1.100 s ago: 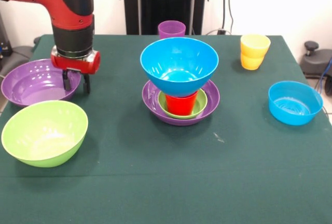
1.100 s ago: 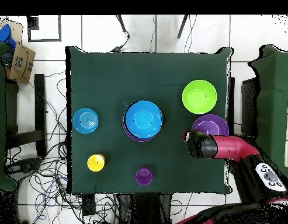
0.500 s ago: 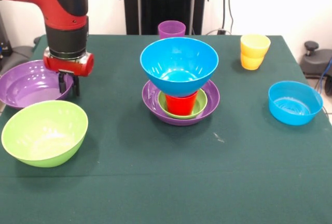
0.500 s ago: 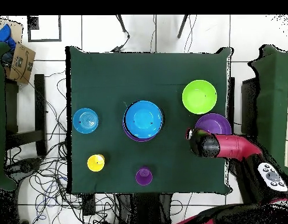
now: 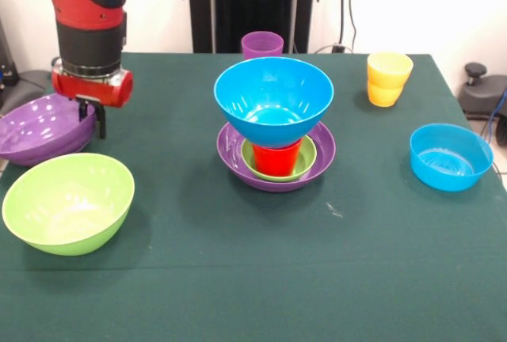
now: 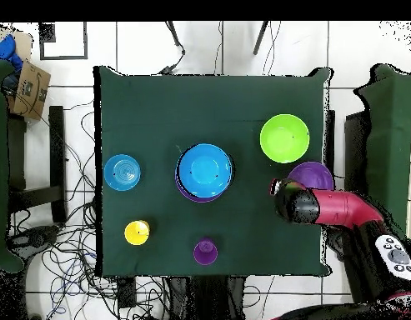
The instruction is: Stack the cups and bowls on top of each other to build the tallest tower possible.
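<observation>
Hand (image 5: 91,117) pinches the tilted glossy large purple plastic bowl (image 5: 40,130) by its rim, beside the lime green plastic bowl (image 5: 68,202). Thin rim grip; it could slip out.

Purple bowl (image 5: 36,130) cut by left edge; arm partly hides it overhead.

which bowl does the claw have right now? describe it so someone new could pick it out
Start at the red and black arm at the table's left edge in the front view. Its claw grips the rim of a large purple bowl, tilted, just behind the lime green bowl. The other purple bowl sits mid-table under the blue-bowl stack; this one is empty and stands alone.
</observation>
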Robot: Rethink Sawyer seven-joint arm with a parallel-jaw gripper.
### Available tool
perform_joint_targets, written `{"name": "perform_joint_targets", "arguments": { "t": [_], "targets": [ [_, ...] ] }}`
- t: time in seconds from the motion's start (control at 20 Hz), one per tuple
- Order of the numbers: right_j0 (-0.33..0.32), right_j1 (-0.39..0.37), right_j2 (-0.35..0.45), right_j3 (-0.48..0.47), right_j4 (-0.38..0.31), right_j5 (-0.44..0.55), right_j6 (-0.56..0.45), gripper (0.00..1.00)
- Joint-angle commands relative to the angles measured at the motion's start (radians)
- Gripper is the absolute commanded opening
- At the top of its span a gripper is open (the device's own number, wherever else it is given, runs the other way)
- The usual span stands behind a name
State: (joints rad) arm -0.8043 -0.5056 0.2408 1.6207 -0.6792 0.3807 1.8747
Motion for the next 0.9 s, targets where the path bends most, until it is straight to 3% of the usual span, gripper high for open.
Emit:
{"name": "perform_joint_targets", "arguments": {
  "t": [0.05, 0.15, 0.5, 0.9],
  "targets": [
    [0.039, -0.108, 0.087, 0.066, 0.119, 0.23, -0.053, 0.0],
    [0.043, -0.149, 0.108, 0.065, 0.14, 0.291, -0.111, 0.0],
    [0.118, -0.259, 0.07, 0.051, 0.158, 0.36, -0.069, 0.0],
    [0.224, -0.286, 0.042, -0.096, 0.232, 0.591, 0.009, 0.0]
  ]
}}
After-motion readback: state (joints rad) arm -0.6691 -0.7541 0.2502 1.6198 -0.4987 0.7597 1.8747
